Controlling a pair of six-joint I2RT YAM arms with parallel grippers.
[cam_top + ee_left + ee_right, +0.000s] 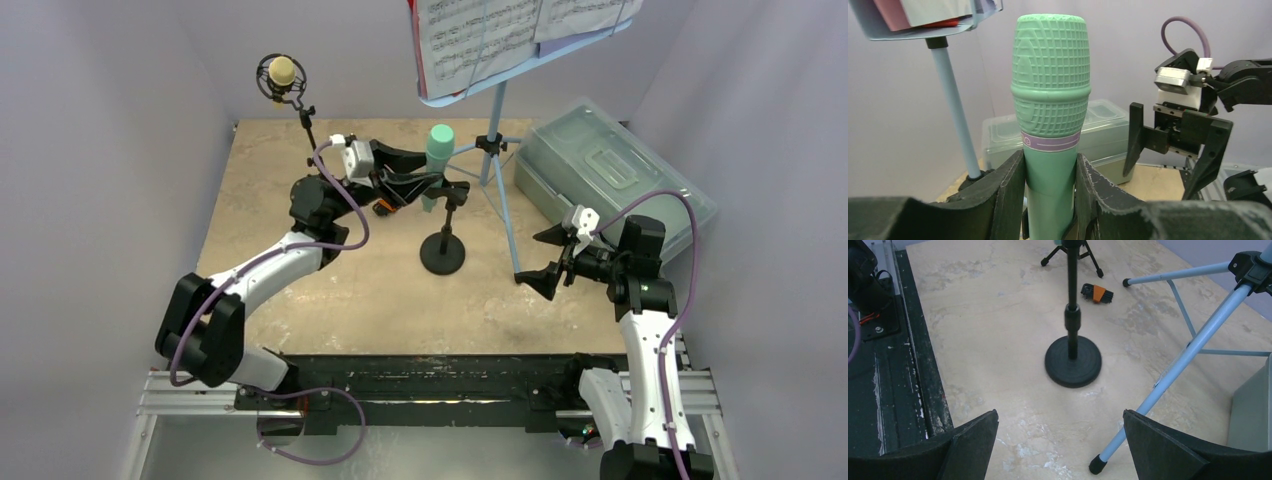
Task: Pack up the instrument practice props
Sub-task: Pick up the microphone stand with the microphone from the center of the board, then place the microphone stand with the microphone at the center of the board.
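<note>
Clamped by the left pincer [1049,167], the teal microphone [1050,85] is gripped on its handle and held upright in the middle of the left wrist view. From above it is seen at the top of the round-base pole [443,250], centre of the frame. The light-blue music rack [497,135] is set just right of the pole, with music sheets [480,40] at the top edge. The right pincer [545,262] is spread wide and empty at right of centre. The beige microphone [281,72] is seen at upper left, and the plastic box [610,170] at the upper right of the counter [400,310].
</note>
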